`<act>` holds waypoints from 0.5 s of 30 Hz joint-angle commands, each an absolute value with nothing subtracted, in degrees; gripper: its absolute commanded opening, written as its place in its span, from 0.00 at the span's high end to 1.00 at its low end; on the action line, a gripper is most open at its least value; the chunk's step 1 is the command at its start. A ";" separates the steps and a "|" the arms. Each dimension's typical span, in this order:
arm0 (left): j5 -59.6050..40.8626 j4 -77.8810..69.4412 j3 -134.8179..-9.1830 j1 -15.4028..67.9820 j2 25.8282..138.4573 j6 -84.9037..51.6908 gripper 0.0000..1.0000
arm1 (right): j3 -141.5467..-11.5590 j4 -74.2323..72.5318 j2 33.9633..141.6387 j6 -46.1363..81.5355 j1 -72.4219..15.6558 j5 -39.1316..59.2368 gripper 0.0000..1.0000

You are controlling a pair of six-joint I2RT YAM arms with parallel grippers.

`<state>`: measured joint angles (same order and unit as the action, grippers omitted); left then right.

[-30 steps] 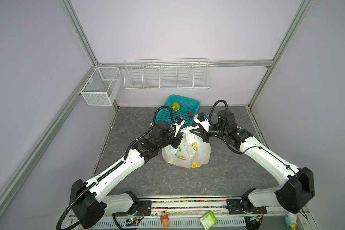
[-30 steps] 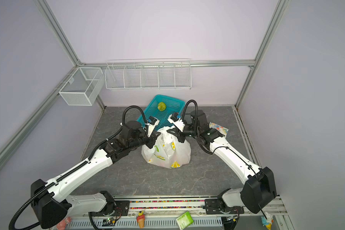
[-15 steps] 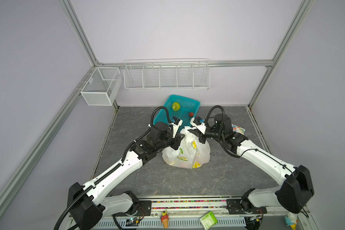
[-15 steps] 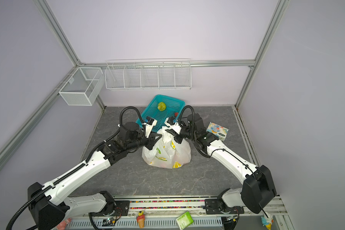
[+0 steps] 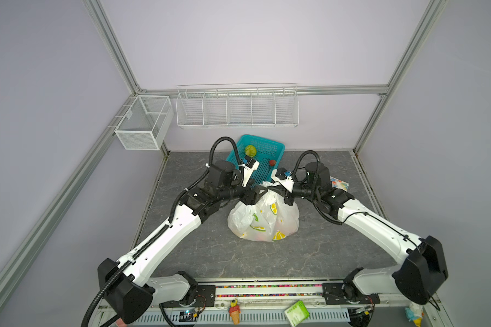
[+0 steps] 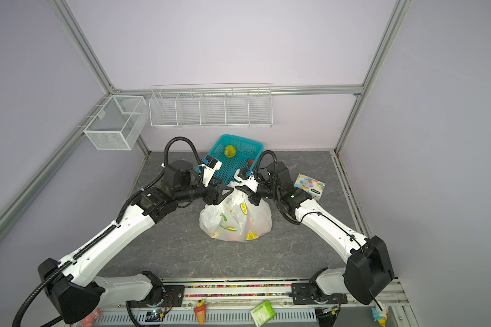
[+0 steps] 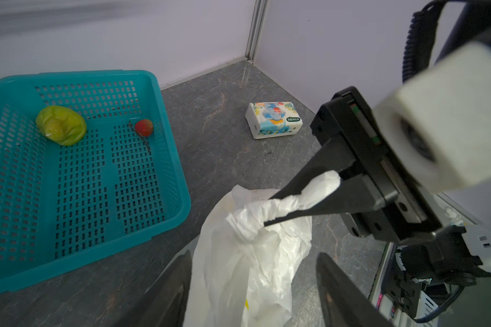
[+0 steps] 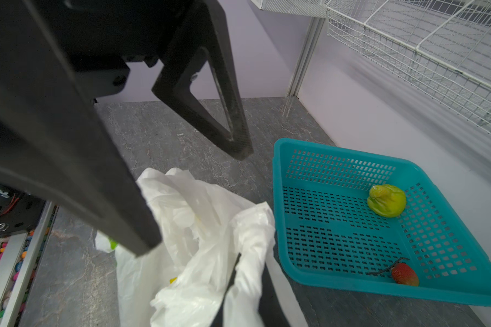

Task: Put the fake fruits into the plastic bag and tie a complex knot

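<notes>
Left hand (image 8: 193, 201) spread around the plastic bag (image 5: 262, 223) on the worktop (image 5: 323, 249); right hand (image 7: 268, 211) pinches its twisted handle (image 7: 298, 198).

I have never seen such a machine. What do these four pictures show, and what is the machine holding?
This is a robot with two white arms on a grey table. Two pictures look down from above; the other two come from a camera on each wrist. In the middle stands a bulging printed plastic bag. Behind it, a teal basket holds a green fruit and a strawberry; a small packet lies near the right arm. The right tool is shut on the bag's twisted handle. The left tool is open at the bag's top, gripping nothing.
</notes>
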<state>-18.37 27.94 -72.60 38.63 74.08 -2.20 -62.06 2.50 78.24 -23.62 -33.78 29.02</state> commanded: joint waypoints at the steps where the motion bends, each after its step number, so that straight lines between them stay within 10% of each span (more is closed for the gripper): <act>1: -19.19 33.11 -75.11 38.49 76.85 1.52 0.29 | -61.94 3.52 76.33 -24.91 -33.56 31.24 0.93; 15: -21.10 34.19 -77.77 37.97 82.68 4.68 0.56 | -62.31 4.06 76.05 -24.79 -33.56 31.21 0.93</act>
